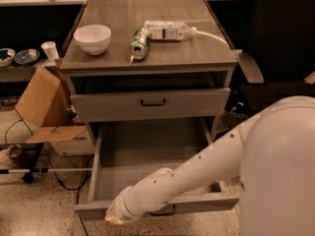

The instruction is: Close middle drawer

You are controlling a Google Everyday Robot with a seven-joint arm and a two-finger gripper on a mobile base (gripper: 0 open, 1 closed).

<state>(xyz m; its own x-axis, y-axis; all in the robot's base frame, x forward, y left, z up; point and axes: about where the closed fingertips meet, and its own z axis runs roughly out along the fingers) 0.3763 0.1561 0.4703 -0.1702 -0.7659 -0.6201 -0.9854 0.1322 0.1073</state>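
The middle drawer is a wide grey drawer pulled far out of the cabinet, its long shallow tray empty. Its flat front panel lies near the bottom edge of the view, and the arm leaves its dark centre handle mostly visible. My white arm reaches from the right across the drawer's front. My gripper is at the arm's end, at the left part of the front panel, its tips hidden below the wrist. The uppermost drawer stands slightly open above. The lowest drawer is hidden.
On the cabinet top stand a white bowl, a green can lying on its side and a plastic bottle. A cardboard box and cables are on the floor at the left. A black chair stands at the right.
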